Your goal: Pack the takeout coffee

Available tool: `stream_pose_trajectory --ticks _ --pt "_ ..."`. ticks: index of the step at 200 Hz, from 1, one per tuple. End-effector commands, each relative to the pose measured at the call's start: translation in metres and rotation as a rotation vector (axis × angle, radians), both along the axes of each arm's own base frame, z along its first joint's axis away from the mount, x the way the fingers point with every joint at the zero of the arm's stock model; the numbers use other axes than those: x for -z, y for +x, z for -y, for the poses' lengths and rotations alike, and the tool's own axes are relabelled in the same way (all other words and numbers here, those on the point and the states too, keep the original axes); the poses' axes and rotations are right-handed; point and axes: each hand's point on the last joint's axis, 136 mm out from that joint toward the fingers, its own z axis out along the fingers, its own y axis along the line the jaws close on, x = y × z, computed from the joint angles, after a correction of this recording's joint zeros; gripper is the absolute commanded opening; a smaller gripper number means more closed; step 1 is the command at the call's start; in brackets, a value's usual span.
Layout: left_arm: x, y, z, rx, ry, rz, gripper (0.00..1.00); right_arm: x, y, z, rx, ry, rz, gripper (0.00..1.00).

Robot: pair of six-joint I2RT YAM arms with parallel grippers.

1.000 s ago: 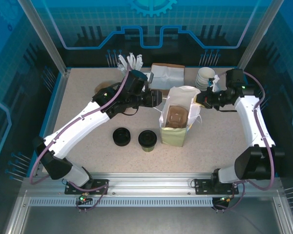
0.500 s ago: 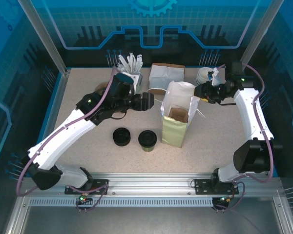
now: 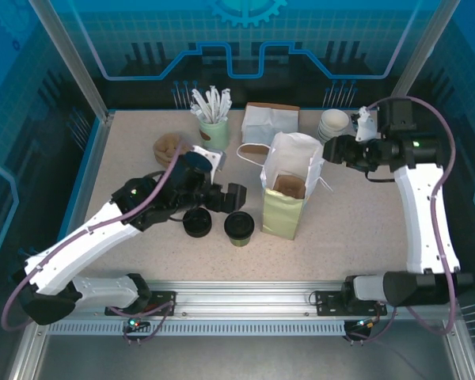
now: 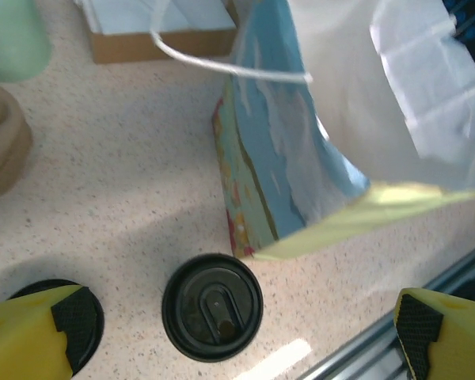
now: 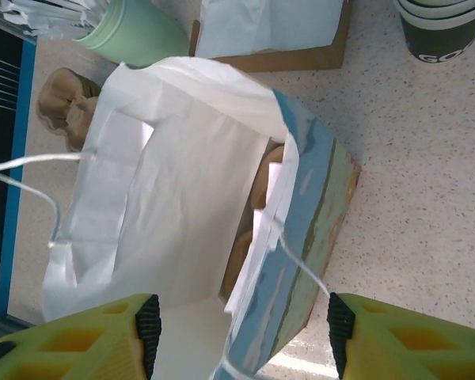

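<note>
Bag (image 3: 289,190) released; I go for coffee (image 4: 212,306).
My left fingers (image 4: 32,336), wide and empty, moved, still high, toward it at bag's 8 o'clock; right fingers (image 5: 79,336) parted, empty.

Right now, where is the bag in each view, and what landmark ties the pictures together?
Top external: the bag stands upright mid-table, just right of the coffee.
Left wrist: the bag is at upper centre and right, seen side on, above the coffee.
Right wrist: the bag is at centre, seen down into its open mouth.
Shared landmark: the brown box behind the bag, at the top edge in both wrist views.
</note>
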Motion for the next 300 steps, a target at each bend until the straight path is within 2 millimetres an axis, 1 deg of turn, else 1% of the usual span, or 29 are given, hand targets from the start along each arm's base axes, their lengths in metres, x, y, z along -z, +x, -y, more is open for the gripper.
stream_pose_trajectory --ticks 1,11,23,44,77,98,111,152,178,195,223,257,300 --pt "0.022 -0.011 -0.004 -0.010 0.054 -0.011 0.99 0.004 -0.028 0.002 0.027 -0.010 -0.034 0.60" --pt "0.031 -0.016 0.001 0.001 0.064 -0.024 0.99 0.003 -0.036 0.002 0.029 -0.006 -0.027 0.60" --pt "0.045 -0.020 0.000 -0.016 0.089 -0.040 0.99 0.003 -0.046 0.002 0.029 -0.008 -0.010 0.59" --pt "0.065 -0.028 0.001 -0.023 0.089 -0.084 0.99 0.003 -0.055 0.003 0.020 -0.015 0.015 0.59" --pt "0.087 -0.033 0.005 -0.041 0.091 -0.115 0.99 0.001 -0.059 0.001 -0.009 -0.008 0.033 0.59" --pt "0.098 -0.030 0.005 -0.072 0.109 -0.129 0.99 0.004 -0.059 -0.001 -0.018 0.001 0.049 0.59" --pt "0.104 -0.029 0.008 -0.076 0.127 -0.144 0.99 0.005 -0.059 -0.001 -0.019 0.008 0.059 0.59" --pt "0.119 -0.022 0.016 -0.095 0.234 -0.156 0.99 0.008 -0.049 -0.007 -0.045 0.046 0.092 0.59" --pt "0.125 -0.021 0.029 -0.091 0.224 -0.191 0.99 0.004 -0.043 -0.006 -0.052 0.039 0.117 0.59" --pt "0.128 -0.019 0.031 -0.110 0.220 -0.194 0.99 0.001 -0.041 -0.007 -0.057 0.043 0.125 0.58" --pt "0.136 -0.015 0.035 -0.123 0.229 -0.204 0.99 0.001 -0.038 -0.009 -0.063 0.055 0.141 0.58" --pt "0.137 -0.013 0.036 -0.143 0.244 -0.213 0.99 0.005 -0.038 -0.009 -0.066 0.061 0.124 0.58" --pt "0.142 -0.009 0.032 -0.181 0.281 -0.213 0.97 0.006 -0.037 -0.010 -0.069 0.063 0.121 0.58"
